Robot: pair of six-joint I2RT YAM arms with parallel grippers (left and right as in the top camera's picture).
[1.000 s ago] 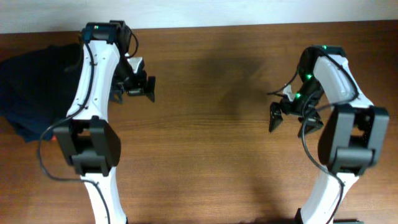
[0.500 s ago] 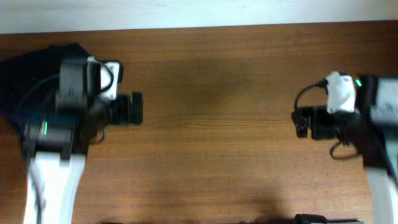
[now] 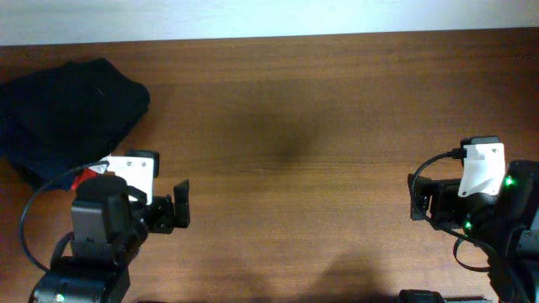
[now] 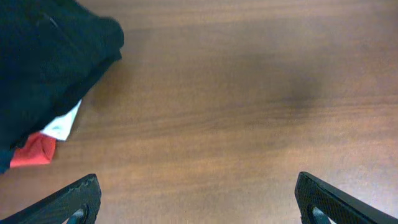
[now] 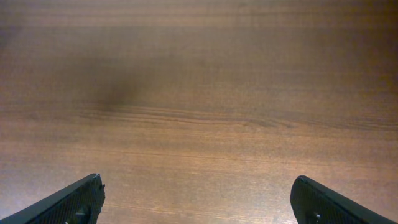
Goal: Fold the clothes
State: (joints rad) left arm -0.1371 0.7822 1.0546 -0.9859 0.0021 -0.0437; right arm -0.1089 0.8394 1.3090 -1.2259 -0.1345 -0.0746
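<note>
Clothes: dark, soft heap at the upper left of the overhead frame, lying on the table close to its far edge and running off the frame's left side.
Look: bunched and rounded with no flat panel spread out. It reads black in the left wrist view and dark navy from above. I cannot tell separate layers apart.
Under the heap: a white-and-red piece pokes out from its lower edge, touching it, with the red part nearest the frame's left side.
Left gripper: at the lower left, just below and right of the heap and apart from it. Its fingers sit at opposite bottom corners of the wrist view, spread wide with nothing between them.
Right gripper: at the lower right, well apart from the heap. Its fingers are likewise spread wide and hold nothing.
Table: brown wood, bare grain across the middle and right between the two arms.
Edges: the far table edge runs along the top of the overhead frame against a pale strip.
</note>
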